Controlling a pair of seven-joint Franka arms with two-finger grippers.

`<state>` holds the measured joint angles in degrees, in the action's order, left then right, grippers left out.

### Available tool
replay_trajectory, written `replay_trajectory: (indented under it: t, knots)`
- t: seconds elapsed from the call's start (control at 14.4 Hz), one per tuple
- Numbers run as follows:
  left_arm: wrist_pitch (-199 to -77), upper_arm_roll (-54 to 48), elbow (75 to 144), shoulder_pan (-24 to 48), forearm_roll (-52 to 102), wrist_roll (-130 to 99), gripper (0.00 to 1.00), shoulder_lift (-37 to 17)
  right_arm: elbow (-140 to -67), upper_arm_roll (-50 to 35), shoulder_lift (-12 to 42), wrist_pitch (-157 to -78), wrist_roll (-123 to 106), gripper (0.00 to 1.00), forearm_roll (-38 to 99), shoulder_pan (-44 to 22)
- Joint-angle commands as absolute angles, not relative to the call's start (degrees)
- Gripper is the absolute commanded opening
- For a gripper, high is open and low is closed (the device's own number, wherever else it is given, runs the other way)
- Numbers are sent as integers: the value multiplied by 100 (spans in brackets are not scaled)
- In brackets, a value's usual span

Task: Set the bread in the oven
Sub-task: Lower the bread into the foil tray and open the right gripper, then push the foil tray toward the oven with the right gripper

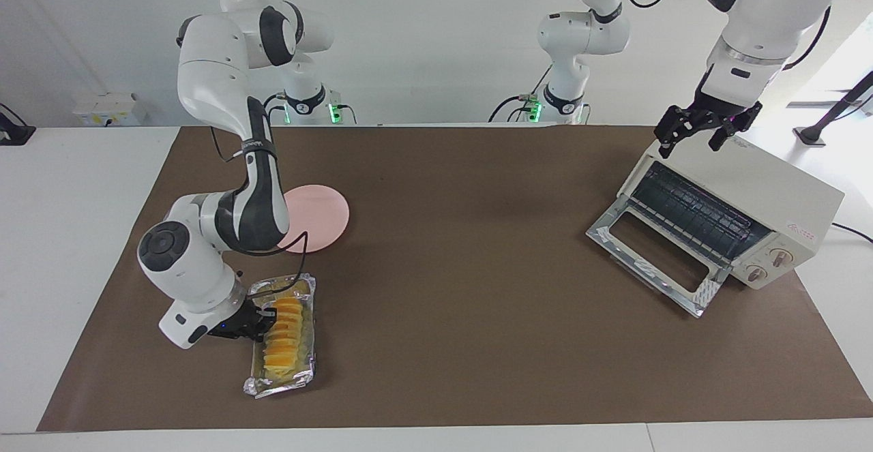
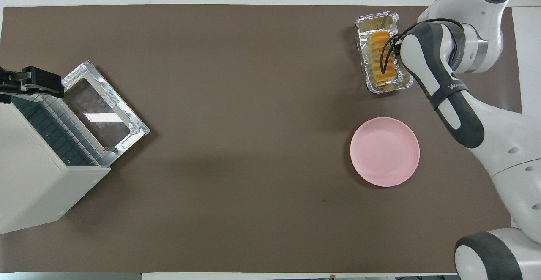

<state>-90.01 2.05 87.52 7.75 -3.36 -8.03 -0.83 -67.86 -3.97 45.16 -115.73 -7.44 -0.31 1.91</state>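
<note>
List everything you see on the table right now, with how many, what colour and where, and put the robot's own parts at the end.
bread: one sliced loaf, yellow-orange, lying in the foil tray.
foil tray: one, silver, toward the right arm's end of the table, farther from the robots than the plate.
plate: one, pink, round, nearer to the robots than the tray, nothing on it.
oven: one, cream-white, at the left arm's end of the table, glass door dropped open, wire rack showing.
table cover: one, brown, under everything.
right gripper: black, down at the bread in the tray.
left gripper: black, open, over the oven's top, holding nothing.
</note>
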Motion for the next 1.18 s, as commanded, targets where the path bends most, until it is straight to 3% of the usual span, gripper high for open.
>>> replay_trajectory:
  t: [0.0, 0.14, 0.49, 0.97, 1.11]
  knots:
    - [-8965, 193, 8894, 729, -255, -800, 100, 44, -6987, -439, 4184, -11120, -634, 0, 88, 62]
    - [-8965, 193, 8886, 729, -255, -800, 100, 44, -6970, -483, 4035, -10795, -230, 0, 97, -35]
    - [-8965, 193, 8886, 729, -255, -809, 100, 44, -6891, -492, 3569, -10064, 1007, 0, 105, -982]
    - [-8956, 193, 8894, 729, -255, -800, 100, 44, -7057, -492, 3437, -10282, 2635, 0, 457, -2258]
    - [-8956, 193, 8894, 729, -255, -800, 100, 44, -7651, -492, 3218, -10816, 2663, 0, 588, -2451]
